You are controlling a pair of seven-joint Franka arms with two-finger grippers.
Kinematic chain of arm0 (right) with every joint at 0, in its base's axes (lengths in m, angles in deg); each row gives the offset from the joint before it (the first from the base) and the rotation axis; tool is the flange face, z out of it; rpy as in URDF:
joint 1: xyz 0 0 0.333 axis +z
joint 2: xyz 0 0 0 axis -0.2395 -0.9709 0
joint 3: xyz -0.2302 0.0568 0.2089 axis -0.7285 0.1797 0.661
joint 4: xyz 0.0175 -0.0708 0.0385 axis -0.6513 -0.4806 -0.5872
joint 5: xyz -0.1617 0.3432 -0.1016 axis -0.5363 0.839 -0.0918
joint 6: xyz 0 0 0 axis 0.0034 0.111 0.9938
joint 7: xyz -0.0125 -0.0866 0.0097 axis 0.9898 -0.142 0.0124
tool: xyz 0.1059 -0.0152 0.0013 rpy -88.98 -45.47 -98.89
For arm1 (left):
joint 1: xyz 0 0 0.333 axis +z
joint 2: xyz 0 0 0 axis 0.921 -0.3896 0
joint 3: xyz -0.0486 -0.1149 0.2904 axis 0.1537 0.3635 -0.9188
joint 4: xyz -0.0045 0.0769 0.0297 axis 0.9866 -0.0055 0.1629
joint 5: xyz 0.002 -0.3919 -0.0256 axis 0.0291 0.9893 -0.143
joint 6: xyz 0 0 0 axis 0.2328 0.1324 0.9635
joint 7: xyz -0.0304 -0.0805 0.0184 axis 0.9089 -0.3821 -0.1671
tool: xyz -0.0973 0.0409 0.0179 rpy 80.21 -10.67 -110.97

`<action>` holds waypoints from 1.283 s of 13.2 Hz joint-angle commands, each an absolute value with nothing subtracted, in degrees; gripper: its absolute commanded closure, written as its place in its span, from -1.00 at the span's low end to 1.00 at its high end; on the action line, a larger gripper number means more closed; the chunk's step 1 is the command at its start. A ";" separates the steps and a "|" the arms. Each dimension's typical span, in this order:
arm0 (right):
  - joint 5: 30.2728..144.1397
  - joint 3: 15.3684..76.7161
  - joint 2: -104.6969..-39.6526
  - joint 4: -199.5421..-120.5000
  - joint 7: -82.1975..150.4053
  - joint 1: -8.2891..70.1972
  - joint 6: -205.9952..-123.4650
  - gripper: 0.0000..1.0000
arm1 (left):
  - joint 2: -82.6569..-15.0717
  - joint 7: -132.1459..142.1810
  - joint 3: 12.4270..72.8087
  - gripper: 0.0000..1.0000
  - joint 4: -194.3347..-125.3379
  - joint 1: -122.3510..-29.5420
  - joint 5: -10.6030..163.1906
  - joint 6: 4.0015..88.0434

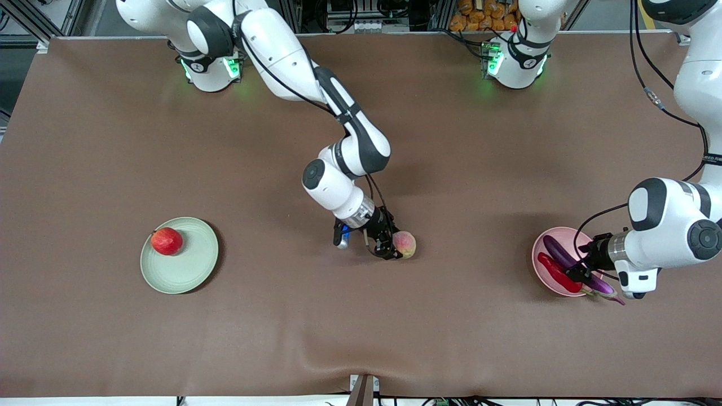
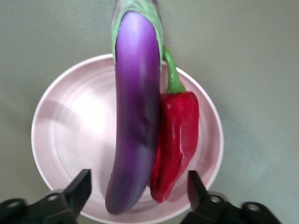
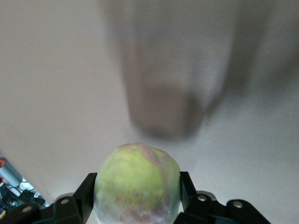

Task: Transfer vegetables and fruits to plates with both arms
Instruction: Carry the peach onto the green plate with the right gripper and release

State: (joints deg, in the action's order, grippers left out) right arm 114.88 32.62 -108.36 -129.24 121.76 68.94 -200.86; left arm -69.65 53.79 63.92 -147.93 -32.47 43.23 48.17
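my right claw (image 1: 395, 246) grips the peach (image 1: 404, 244) at mid-bench, fingers at its three and nine o'clock. it looks soft and fuzzy, so i squeeze lightly across its widest part. my left claw (image 1: 581, 269) hangs released over the pink plate (image 1: 542, 269).

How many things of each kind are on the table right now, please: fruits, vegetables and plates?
Fruits: 2, the red fruit on the green plate and the peach.
Vegetables: 2, the eggplant and the chili pepper, both on the pink plate.
Plates: 2.
Total: 6.
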 commanded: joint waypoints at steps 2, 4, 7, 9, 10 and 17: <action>106.62 29.79 -99.44 -131.40 120.18 63.26 -182.84 0.53 | -65.79 52.89 65.41 -1.00 -143.62 -35.78 43.22 39.00; 106.43 26.72 -97.50 -131.92 113.44 61.76 -172.74 0.66 | -62.46 49.04 68.75 -1.00 -143.62 -35.43 43.13 36.28; 106.61 19.87 -95.39 -134.81 105.52 61.67 -161.02 0.73 | -56.04 38.50 70.60 -1.00 -143.53 -35.08 44.53 34.95; 106.43 16.09 -92.41 -140.24 97.98 61.76 -157.49 0.97 | -51.57 32.26 70.87 -1.00 -143.10 -34.90 44.71 33.46; 106.43 14.68 -89.96 -144.63 91.58 61.58 -156.78 0.97 | -49.28 28.84 70.87 -1.00 -142.40 -34.99 44.80 31.27; 103.56 5.00 -86.59 -154.69 57.90 55.28 -146.95 0.96 | -42.15 26.08 73.07 -1.00 -136.33 -34.99 55.00 22.29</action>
State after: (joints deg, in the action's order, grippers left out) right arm 106.52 4.71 -89.13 -152.74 64.73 59.04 -149.36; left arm -44.63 27.31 72.64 -136.98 -35.52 53.59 23.75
